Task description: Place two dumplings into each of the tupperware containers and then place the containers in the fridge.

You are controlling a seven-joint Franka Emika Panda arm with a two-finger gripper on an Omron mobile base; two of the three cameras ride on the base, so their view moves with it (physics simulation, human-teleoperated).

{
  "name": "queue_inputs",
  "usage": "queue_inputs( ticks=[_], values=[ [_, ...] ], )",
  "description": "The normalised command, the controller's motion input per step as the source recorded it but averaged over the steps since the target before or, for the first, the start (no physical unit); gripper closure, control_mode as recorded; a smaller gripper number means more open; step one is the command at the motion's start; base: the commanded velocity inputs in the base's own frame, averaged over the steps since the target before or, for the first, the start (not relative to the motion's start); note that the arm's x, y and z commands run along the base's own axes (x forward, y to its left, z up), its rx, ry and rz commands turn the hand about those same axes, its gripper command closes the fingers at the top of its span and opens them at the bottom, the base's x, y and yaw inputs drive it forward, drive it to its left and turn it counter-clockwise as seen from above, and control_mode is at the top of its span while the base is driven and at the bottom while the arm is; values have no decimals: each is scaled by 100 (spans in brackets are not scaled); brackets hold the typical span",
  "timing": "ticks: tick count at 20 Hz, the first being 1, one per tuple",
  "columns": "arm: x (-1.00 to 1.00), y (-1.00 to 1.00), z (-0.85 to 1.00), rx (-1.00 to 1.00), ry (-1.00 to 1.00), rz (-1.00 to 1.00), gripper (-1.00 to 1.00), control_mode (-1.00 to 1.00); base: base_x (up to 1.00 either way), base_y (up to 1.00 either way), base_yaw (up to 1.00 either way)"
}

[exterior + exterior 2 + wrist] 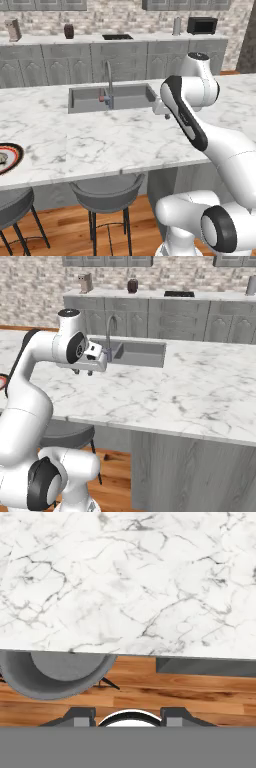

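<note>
My gripper (82,372) hangs open a little above the marble island counter (100,140), just right of the sink, with nothing between its fingertips (80,716). In the left base view the gripper (165,114) is partly hidden behind my arm. At the far left edge of the counter lies a black-and-red rimmed plate (14,156), cut off by the frame. On it rests a small pale lump (2,159) that may be one of the dumplings. The tupperware containers are out of view. A tall dark shape (247,42) stands at the far right; I cannot tell whether it is the fridge.
A sink (125,97) with a tall tap (108,82) is set into the island's far side. Two grey stools (107,187) stand below the near edge over a wood floor. The back counter carries a toaster oven (202,25) and small jars.
</note>
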Motion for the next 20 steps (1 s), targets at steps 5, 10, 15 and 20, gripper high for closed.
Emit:
queue_inputs(
  ticks=[5,10,15,20],
  values=[
    [0,0,0,0,0,0,-100,100,0,1,0],
    [0,0,0,0,0,0,-100,100,-7,88,0],
    [0,0,0,0,0,0,-100,100,0,100,0],
    [0,0,0,0,0,0,-100,100,0,100,1]
  ],
)
